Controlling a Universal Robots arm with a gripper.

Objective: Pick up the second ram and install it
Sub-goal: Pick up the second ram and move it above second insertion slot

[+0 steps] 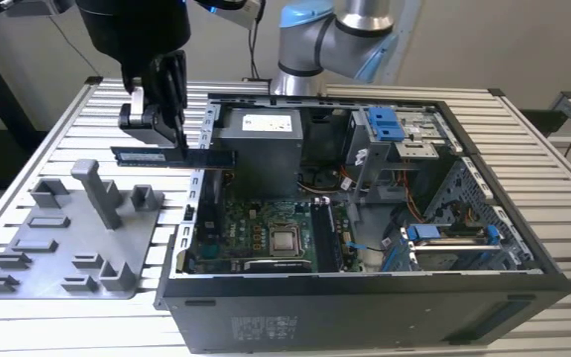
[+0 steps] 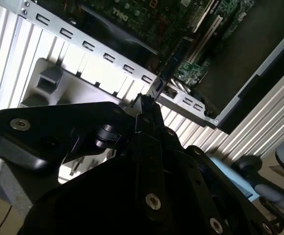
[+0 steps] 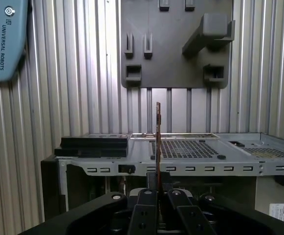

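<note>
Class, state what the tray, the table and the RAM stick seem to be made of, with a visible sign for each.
Tray: likely plastic, matt grey, with moulded blocks. Table: probably aluminium, ribbed slats with a pale metallic sheen. RAM stick: dark green circuit board, possibly fibreglass laminate, carrying black chips and a label.

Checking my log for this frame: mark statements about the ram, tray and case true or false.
1. The gripper holds the second ram. True.
2. The ram sits in a slot. False: it hangs level over a wall of the computer case, clear of the motherboard.
3. The grey tray lies outside the case, on the exterior view's left. True.
4. The case is closed. False: it is open, its inside showing.
</note>
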